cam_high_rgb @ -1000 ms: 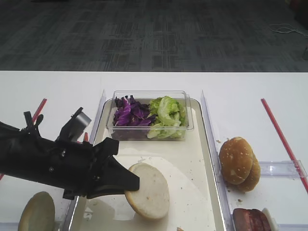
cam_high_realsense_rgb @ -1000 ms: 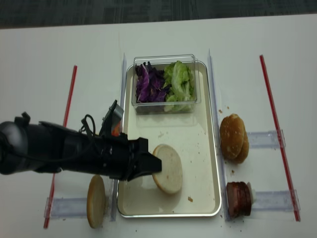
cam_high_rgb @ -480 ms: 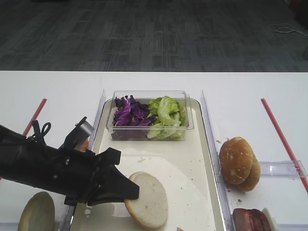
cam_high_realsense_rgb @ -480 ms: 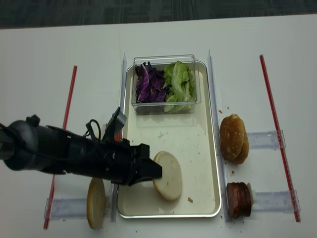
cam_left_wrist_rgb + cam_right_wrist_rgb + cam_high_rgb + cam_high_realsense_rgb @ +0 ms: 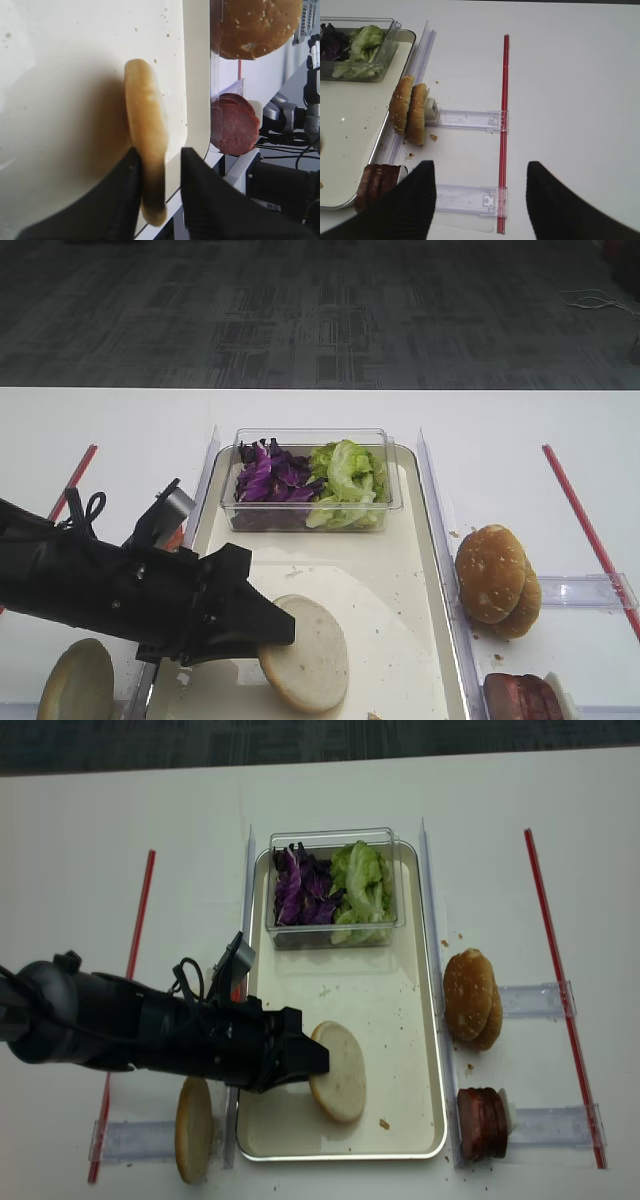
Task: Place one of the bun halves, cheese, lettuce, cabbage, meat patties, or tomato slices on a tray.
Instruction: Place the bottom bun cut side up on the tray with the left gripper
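Left wrist view shows the left tool [image 5: 160, 172] with its jaws either side of the bun half [image 5: 146, 150], pinching its rim or only just letting go, I cannot tell which, while the disc stands on edge on the tray [image 5: 60, 60]. Light, soft and crumbly, it likely suits a gentle hold across the rim. Exterior high view shows what the wrist cannot, the bun's cream face low on the tray; the right wrist view shows the right tool [image 5: 479, 200] spread apart and empty.
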